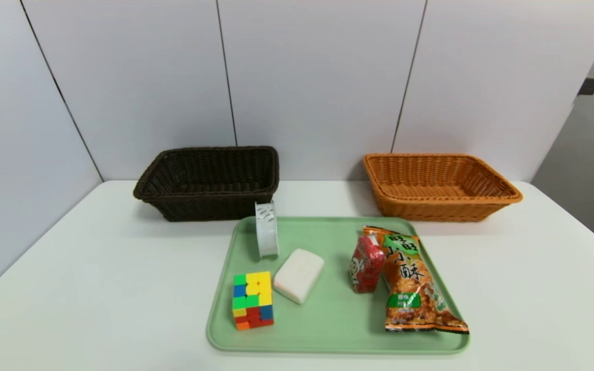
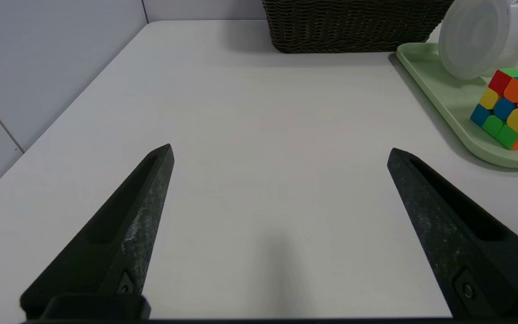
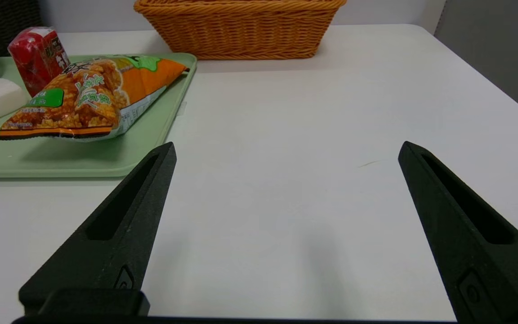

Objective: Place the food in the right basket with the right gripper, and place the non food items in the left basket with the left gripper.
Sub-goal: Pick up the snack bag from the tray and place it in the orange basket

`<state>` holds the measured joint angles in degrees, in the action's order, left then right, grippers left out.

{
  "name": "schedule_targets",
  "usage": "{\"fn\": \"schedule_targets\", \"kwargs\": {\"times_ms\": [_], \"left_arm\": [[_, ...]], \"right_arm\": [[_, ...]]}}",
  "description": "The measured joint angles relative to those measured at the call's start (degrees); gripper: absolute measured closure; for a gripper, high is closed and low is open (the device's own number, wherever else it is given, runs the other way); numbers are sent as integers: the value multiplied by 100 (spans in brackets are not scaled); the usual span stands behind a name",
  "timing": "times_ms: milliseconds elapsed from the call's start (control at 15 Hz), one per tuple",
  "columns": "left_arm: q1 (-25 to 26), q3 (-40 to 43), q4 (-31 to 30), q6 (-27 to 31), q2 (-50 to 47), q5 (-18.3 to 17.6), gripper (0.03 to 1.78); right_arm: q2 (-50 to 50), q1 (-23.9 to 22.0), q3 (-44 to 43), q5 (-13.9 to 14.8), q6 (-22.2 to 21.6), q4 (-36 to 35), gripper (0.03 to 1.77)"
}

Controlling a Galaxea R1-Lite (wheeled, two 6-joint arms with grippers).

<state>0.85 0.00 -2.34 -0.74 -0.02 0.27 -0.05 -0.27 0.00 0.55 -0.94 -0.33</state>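
**Both baskets empty, 5 items on tray, sort not started**

My left gripper [image 2: 280,150] and right gripper [image 3: 289,146] are both wide, nothing between the fingers. Each sits over bare table on its own side, near the tray. Looks like a neutral start pose, keeps them out of the head view.

Layout makes sense for 2 arms: non-food on the left half of the green tray [image 1: 338,344], food on the right, so arms shouldn't need to cross. Cube [image 1: 253,299] at the near left, white block [image 1: 299,275] lying flat beside it, white tape roll [image 1: 267,232] on edge behind. Red packet [image 1: 366,265] stands upright, just beside the orange snack bag [image 1: 413,283], which lies along the right rim.

Containers: dark basket [image 1: 209,206] behind left, tan basket [image 1: 439,206] behind right. Nothing in either. Tray holds all 5.

Next, my call: right takes a food item, left a non-food one. Risks: roll could tip or roll away, packet could get knocked by the bag grab.
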Motion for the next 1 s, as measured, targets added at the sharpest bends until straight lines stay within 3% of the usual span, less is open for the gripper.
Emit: {"fn": "schedule_targets", "kwargs": {"times_ms": [600, 667, 800, 867, 1000], "left_arm": [[0, 0, -104, 357, 0, -71, 12], [0, -22, -96, 388, 0, -261, 12], [0, -280, 78, 401, 66, -674, 12], [-1, -438, 133, 402, 208, -790, 12], [-6, -733, 0, 350, 691, -902, 12]], "right_arm": [[0, 0, -11, -45, 199, -5, 9], [0, 0, -73, -158, 407, 30, 9], [65, 0, -339, -727, 608, 68, 9], [222, 0, -490, -997, 647, 54, 9], [749, 2, -859, -1253, 705, -46, 9]]}}
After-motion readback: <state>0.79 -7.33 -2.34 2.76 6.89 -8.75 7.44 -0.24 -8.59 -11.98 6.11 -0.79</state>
